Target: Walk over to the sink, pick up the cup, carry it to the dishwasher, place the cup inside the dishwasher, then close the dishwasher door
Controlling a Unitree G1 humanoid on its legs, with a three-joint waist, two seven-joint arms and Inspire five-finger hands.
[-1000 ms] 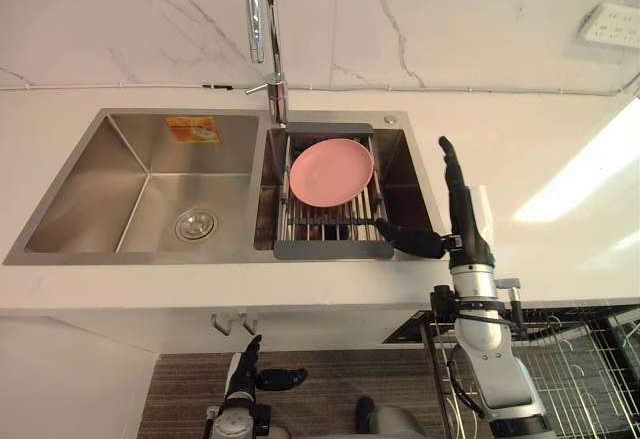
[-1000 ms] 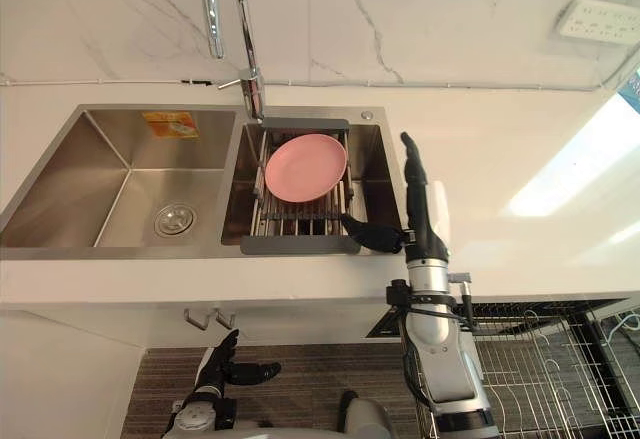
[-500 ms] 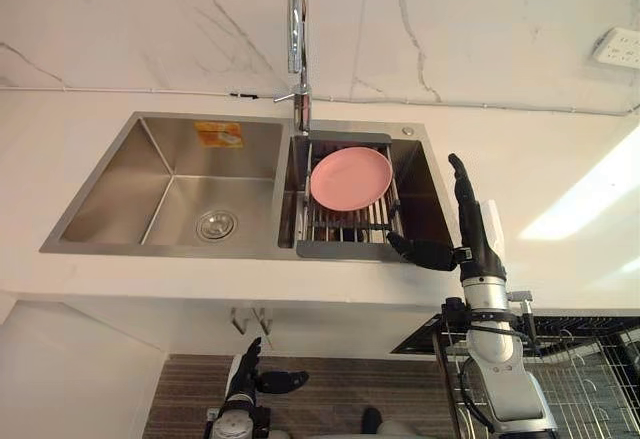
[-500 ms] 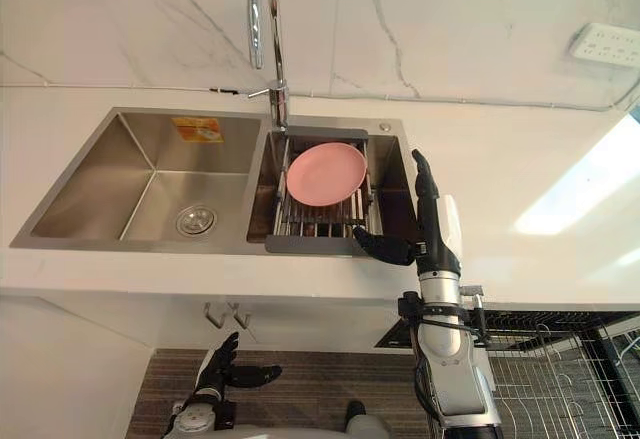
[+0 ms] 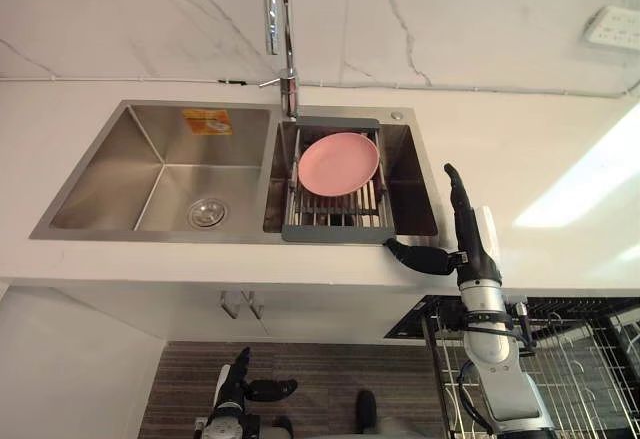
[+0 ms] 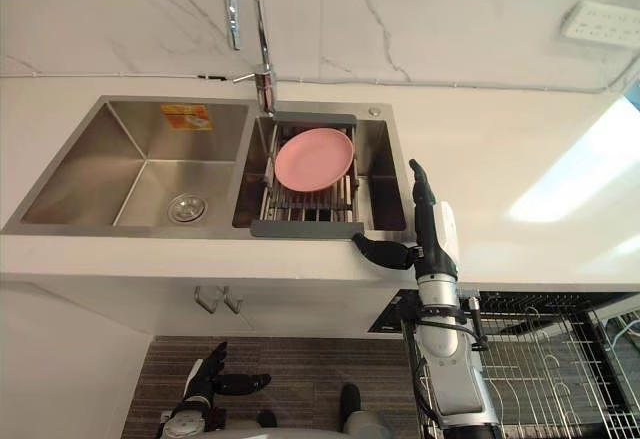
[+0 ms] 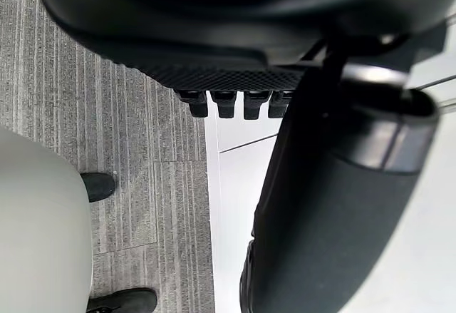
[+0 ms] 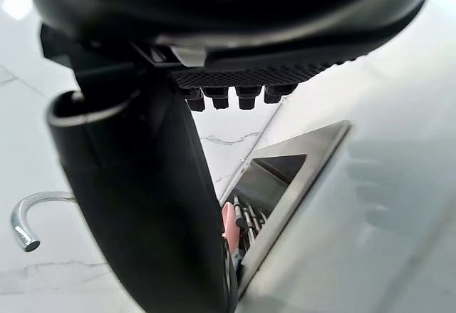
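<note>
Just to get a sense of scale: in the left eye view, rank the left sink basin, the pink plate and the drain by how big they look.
Largest to smallest: left sink basin, pink plate, drain.

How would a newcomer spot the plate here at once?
Start at the double steel sink in the white counter. Its right basin, by the tap, holds a dark-framed rack; the plate lies on it, round and pink, the only dish there.

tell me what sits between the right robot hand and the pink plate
The wire rack and bare sink basin, in the left eye view.
</note>
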